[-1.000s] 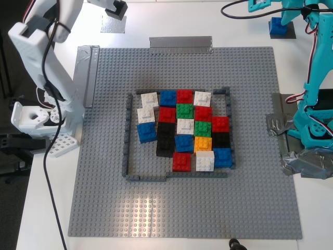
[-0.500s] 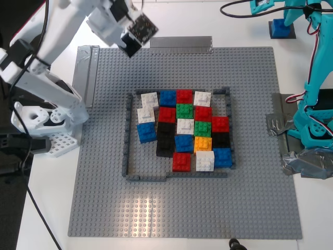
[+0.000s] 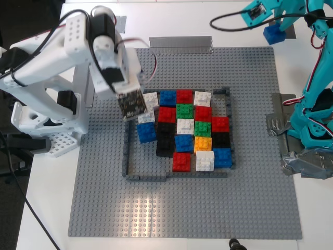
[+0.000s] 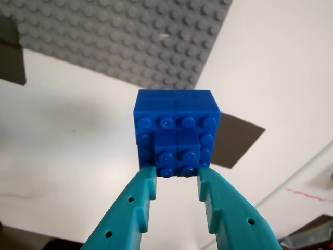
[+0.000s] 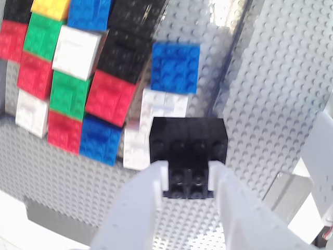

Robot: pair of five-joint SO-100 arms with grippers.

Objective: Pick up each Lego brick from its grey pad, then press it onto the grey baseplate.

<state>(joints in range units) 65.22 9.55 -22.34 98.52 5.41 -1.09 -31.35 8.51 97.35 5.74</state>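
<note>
My first gripper [image 4: 177, 174], teal, is shut on a blue brick [image 4: 176, 127] and holds it above the white table, just off a dark-grey pad [image 4: 237, 140]. In the exterior view this gripper [image 3: 270, 28] with the blue brick [image 3: 272, 34] is at the back right. My second gripper [image 5: 190, 174], white, is shut on a black brick [image 5: 188, 140]. It hangs over the left side of the dark-grey frame [image 3: 126, 151] on the grey baseplate [image 3: 182, 208], above white bricks [image 5: 164, 104]. In the exterior view it [image 3: 130, 107] holds the black brick [image 3: 131, 103]. Several coloured bricks [image 3: 184, 127] fill the frame.
Silver tape strips lie at the plate's back edge [image 3: 180, 43], left edge [image 3: 86, 73] and right side [image 3: 281, 127]. The white arm's base [image 3: 41, 125] stands at the exterior view's left, the teal arm's base [image 3: 315, 125] at its right. A second grey pad [image 3: 120, 21] shows at the back left.
The second gripper has swung the black brick from the back-left pad over the frame's left side. The first gripper has lifted the blue brick off its pad.
</note>
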